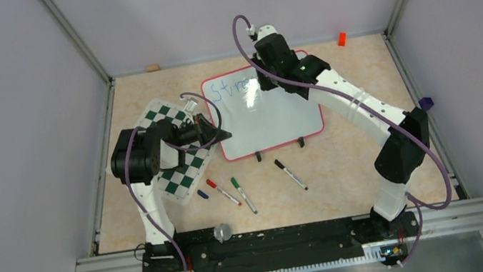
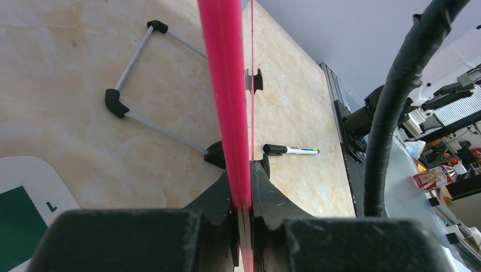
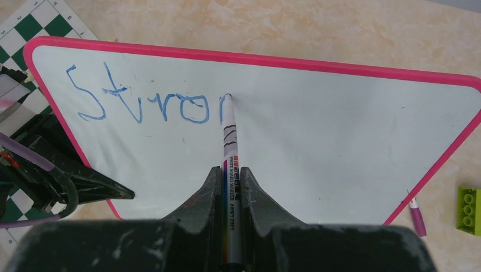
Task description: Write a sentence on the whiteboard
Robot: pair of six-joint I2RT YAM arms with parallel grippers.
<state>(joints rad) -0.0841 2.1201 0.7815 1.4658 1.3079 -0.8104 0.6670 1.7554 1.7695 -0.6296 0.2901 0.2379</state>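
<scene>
Left pincer (image 2: 243, 175) clamps whiteboard (image 3: 329, 136) frame, left edge. Right pincer (image 3: 230, 175) clamps marker (image 3: 228, 127), tip at sentence (image 3: 147, 105) end. Looks light, stiff, slick, so probably slides. Grip frame only.

Loose markers (image 1: 244, 195) litter the table (image 1: 351, 163) before the whiteboard (image 1: 278, 112) — chessboard mat (image 1: 183, 178) flanks its left.

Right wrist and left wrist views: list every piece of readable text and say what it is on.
"Stro": blue handwriting on the glossy white, pink-framed whiteboard; next letter barely begun.
"L": on the white border of the green-and-white chessboard mat.
Print on the white marker barrel: too small to read.
</scene>
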